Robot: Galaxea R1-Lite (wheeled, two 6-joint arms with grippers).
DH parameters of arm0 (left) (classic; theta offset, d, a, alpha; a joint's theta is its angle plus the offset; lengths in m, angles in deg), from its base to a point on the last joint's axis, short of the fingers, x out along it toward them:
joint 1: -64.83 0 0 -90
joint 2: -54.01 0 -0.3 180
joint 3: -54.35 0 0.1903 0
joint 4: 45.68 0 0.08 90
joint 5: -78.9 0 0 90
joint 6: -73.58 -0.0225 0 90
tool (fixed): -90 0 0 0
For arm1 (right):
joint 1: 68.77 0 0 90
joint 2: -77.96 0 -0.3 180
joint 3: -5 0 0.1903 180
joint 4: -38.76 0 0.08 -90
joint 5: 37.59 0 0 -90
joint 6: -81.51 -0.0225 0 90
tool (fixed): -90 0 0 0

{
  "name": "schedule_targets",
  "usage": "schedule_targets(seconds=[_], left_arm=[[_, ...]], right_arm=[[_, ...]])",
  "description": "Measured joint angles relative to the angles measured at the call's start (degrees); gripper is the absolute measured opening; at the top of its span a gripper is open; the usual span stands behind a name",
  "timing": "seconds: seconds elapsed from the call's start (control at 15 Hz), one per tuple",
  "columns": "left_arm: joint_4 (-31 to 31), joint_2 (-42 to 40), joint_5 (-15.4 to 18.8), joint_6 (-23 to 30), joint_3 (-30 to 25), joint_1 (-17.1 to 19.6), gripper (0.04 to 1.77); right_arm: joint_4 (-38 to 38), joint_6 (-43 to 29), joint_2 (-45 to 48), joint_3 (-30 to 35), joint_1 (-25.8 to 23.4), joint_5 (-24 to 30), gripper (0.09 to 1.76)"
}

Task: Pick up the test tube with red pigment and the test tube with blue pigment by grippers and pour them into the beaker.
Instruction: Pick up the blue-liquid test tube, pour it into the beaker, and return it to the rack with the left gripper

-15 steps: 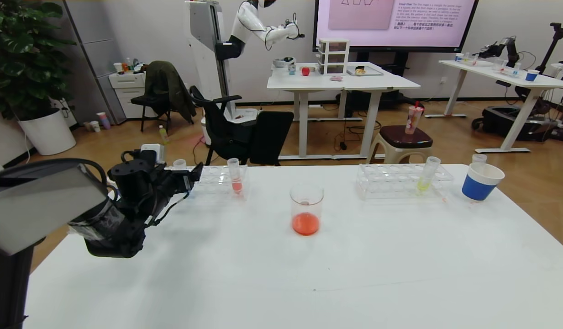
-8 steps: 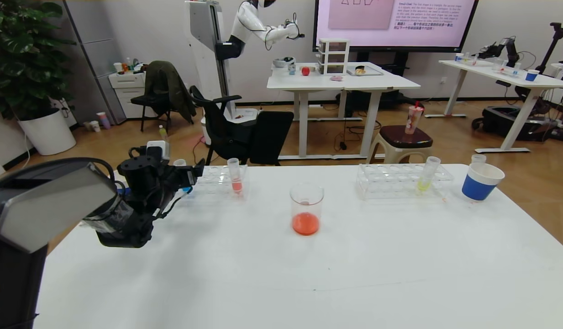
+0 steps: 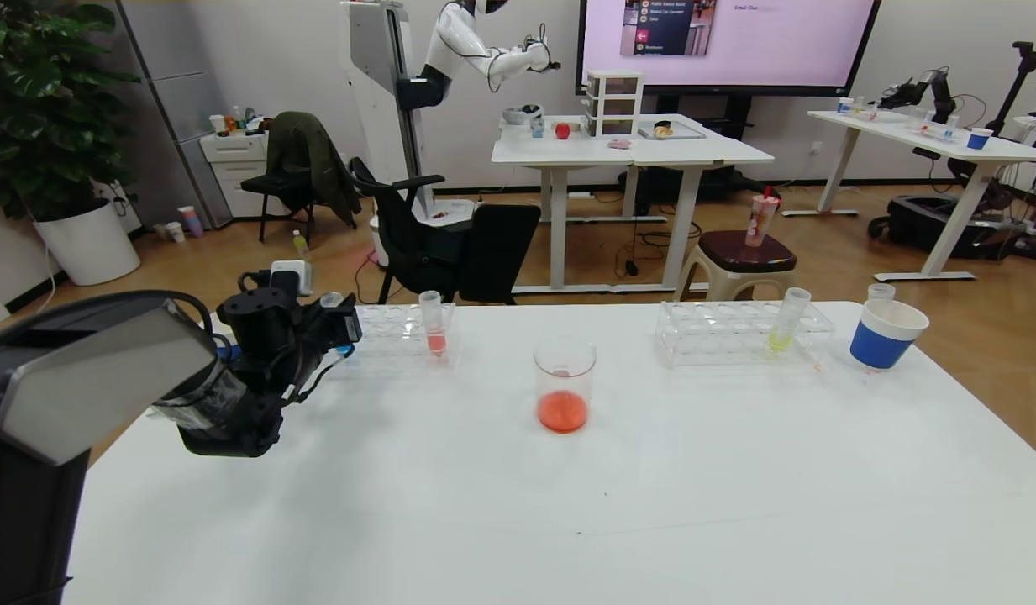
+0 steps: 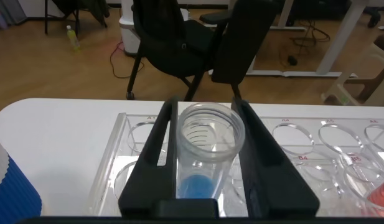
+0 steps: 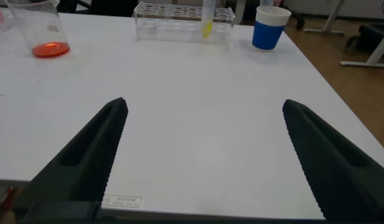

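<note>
My left gripper (image 3: 343, 326) is at the left end of the left clear rack (image 3: 400, 323), shut on the test tube with blue pigment (image 3: 333, 302). In the left wrist view the tube (image 4: 207, 140) stands upright between the black fingers (image 4: 155, 149), still in the rack, with blue liquid at its bottom. The beaker (image 3: 564, 382) stands mid-table and holds red-orange liquid. A tube with salmon-red liquid (image 3: 433, 328) stands in the same rack. No deep-red tube shows. My right gripper (image 5: 204, 104) is open and empty above bare table; it is out of the head view.
A second clear rack (image 3: 736, 332) at the right holds a yellow-liquid tube (image 3: 786, 323). A blue-and-white paper cup (image 3: 883, 334) stands beside it. Another blue cup (image 4: 11, 190) is close to my left gripper. The table's far edge runs just behind the racks.
My left gripper moved forward to the rack's left end and its fingers closed round the blue tube. The beaker and the other tubes have not moved.
</note>
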Motion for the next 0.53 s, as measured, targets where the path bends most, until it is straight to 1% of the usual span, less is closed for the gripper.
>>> schedule_targets(seconds=[0.2,0.27,0.53], left_arm=[[-0.9,-0.9,0.1,0.0,0.3,0.0,0.53],[-2.2,-1.7,0.0,0.0,0.5,-0.1,0.53],[-11.7,-7.4,0.0,-0.1,3.6,-0.4,0.53]], right_arm=[[0.0,0.0,0.0,0.0,0.0,0.0,1.74],[0.0,0.0,0.0,0.0,0.0,0.0,1.74],[0.0,0.0,0.0,0.0,0.0,0.0,1.74]])
